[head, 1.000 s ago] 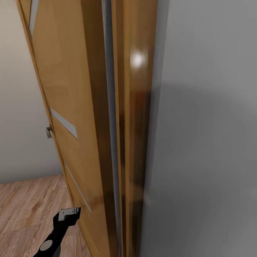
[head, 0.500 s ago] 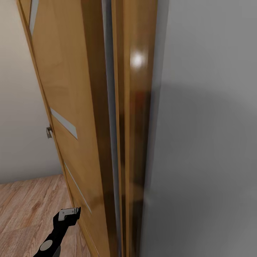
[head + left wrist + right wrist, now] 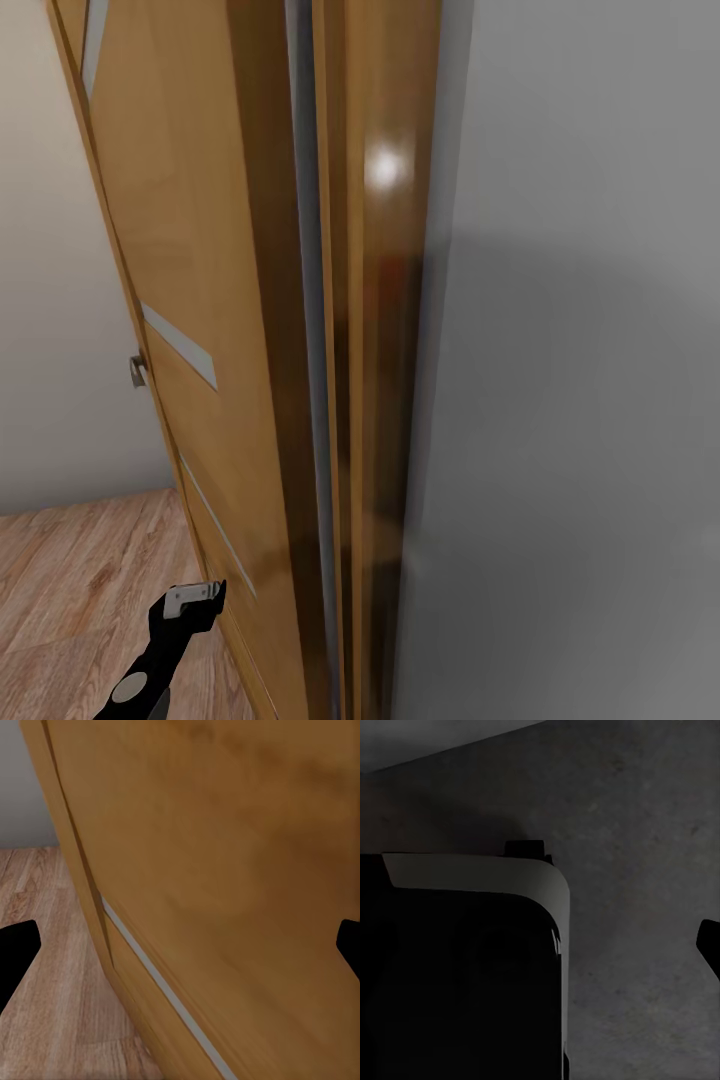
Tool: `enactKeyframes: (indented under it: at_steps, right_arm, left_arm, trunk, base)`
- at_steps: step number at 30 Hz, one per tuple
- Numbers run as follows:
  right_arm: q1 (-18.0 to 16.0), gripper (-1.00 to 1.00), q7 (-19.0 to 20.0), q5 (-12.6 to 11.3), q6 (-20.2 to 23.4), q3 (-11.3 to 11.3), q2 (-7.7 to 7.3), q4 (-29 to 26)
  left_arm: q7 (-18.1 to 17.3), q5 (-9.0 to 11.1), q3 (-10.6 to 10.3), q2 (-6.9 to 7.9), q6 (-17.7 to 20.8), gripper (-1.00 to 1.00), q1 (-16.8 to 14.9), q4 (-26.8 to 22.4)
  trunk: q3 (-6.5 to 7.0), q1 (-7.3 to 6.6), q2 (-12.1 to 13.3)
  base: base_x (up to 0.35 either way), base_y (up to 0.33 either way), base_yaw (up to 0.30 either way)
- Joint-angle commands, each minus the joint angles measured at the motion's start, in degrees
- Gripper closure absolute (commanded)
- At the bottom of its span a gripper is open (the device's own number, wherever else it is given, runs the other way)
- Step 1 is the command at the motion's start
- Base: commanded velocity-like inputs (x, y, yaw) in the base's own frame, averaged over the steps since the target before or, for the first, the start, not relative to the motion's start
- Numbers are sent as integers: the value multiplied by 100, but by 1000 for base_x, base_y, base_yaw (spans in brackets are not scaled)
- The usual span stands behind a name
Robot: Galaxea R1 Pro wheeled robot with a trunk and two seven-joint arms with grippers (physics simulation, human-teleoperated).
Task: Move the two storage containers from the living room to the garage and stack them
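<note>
The two storage containers are out of view. My left gripper [image 3: 200, 597] hangs low beside the bottom of an open wooden door [image 3: 200, 300]. In the left wrist view the left gripper [image 3: 180, 952] is open with nothing in it, its black fingertips [image 3: 15, 945] far apart and the door panel close in front. In the right wrist view my right gripper [image 3: 540, 952] points down at dark grey concrete floor [image 3: 637, 870]. One black fingertip [image 3: 709, 945] shows at the picture's edge, and nothing is held.
A glossy wooden door frame [image 3: 385, 350] stands straight ahead, very close, with a plain grey wall [image 3: 580, 400] to its right. Light wood-plank flooring [image 3: 80, 570] and a cream wall lie past the door on the left. My own dark base [image 3: 457, 975] shows below the right gripper.
</note>
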Motion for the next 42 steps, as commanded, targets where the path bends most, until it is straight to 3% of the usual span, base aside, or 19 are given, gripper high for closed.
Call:
enactKeyframes:
  at_steps: [1,32,42]
  right_arm:
    - [-1,-100,15,-2,18,-4,-1,-8]
    - [-1,-100,15,-2,18,-4,-1,-8]
    - [-1,-100,13,-2,18,-4,-1,-8]
  left_arm:
    - [-38,34,-22,-2,-15,-100,-7,-16]
    - [-38,34,-22,-2,-15,-100,-7,-20]
    - [-38,34,-22,-1,-15,-100,-7,-13]
  trunk:
    - [-4,0,-3]
    - [-4,0,-3]
    - [-4,0,-3]
  base:
    - [0,0,0]
    - [-29,0,0]
    - [-181,0,0]
